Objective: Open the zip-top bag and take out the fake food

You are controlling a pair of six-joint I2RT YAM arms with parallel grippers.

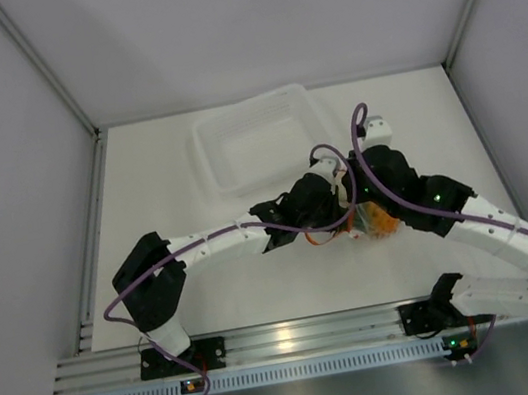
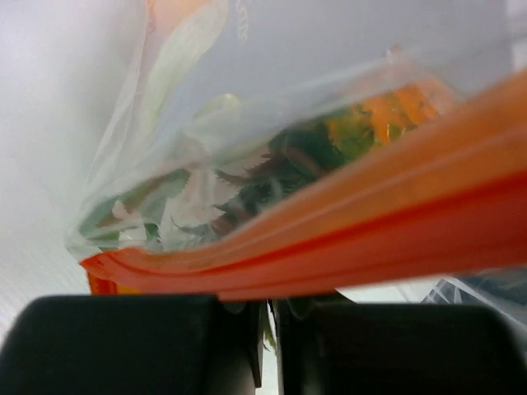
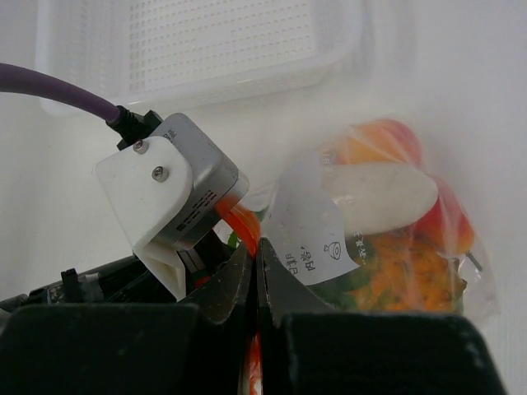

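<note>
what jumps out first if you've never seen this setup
A clear zip-top bag stuffed with bright fake food is at the centre of the scene. The left gripper and right gripper pinch its red-orange zip strip. Behind it lies a clear tray.

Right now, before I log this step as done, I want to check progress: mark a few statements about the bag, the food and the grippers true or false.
1. The fake food is inside the zip-top bag. True.
2. The bag lies in the clear tray. False: it lies on the table, on the arms' side of the tray.
3. The right gripper hangs open, away from the bag. False: it is shut on the bag's red-orange zip strip.
4. The left gripper is at the zip strip too. True.
</note>
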